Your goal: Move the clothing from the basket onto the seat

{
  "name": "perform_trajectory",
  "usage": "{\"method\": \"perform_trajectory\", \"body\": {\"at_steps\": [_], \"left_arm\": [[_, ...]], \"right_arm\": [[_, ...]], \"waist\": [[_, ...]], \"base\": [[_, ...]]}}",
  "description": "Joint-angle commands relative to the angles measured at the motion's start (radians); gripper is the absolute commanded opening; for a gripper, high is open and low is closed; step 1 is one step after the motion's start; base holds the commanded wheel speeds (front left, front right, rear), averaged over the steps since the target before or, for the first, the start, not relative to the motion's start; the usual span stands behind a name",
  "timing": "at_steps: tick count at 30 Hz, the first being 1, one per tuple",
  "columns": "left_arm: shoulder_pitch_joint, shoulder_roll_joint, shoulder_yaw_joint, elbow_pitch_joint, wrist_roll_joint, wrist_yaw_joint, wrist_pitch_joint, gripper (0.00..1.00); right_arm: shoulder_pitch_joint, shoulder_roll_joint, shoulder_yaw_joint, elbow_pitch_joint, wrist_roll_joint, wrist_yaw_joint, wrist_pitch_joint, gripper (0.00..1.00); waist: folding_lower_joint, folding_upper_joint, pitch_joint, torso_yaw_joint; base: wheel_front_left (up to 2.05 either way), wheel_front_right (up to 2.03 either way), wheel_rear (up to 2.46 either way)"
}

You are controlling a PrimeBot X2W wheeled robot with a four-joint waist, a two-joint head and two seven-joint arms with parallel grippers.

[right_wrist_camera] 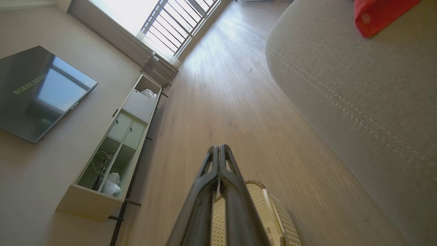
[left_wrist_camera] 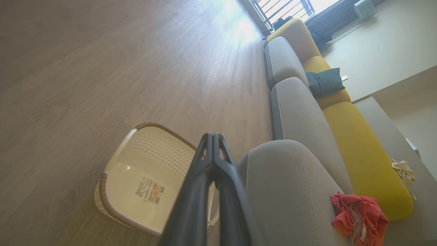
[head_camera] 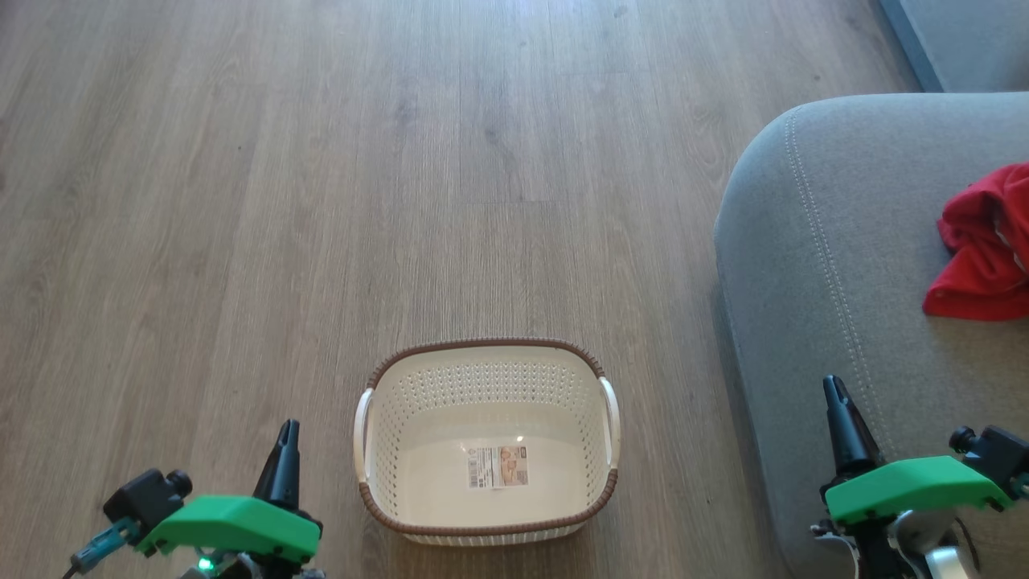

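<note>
Head view: I see the basket [head_camera: 482, 344] on the wood floor [head_camera: 321, 161], label sticker [head_camera: 498, 467] showing, and the red clothing [head_camera: 981, 249] heaped on the grey seat [head_camera: 844, 281]. The left gripper [head_camera: 287, 430] and right gripper [head_camera: 836, 394] have their fingers pressed together, holding nothing.

Left wrist view: joined fingers rise before basket and seat.

Right wrist view: joined fingers over the basket, clothing on the seat.

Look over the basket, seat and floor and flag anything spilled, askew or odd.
Nothing stands out. The basket stands upright and empty on the floor, and the clothing lies in a crumpled red heap on the seat. Nothing is spilled.
</note>
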Motion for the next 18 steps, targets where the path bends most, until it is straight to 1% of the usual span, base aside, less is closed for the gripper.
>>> {"method": "perform_trajectory", "body": {"at_steps": [1,18], "left_arm": [[-0.051,0.012,0.024,-0.028,-0.027,-0.008,0.007,0.0],[-0.076,0.013,0.064,-0.018,-0.213,-0.043,0.056,0.0]], "right_arm": [[-0.048,-0.003,0.001,-0.032,0.029,0.0,0.006,0.0],[-0.066,0.002,-0.021,-0.032,0.221,0.0,0.056,0.0]], "waist": [[-0.0001,0.0,0.0,0.0],[-0.0001,0.0,-0.003,-0.003]], "base": [[0.0,0.0,0.0],[0.0,0.0,0.0]]}}
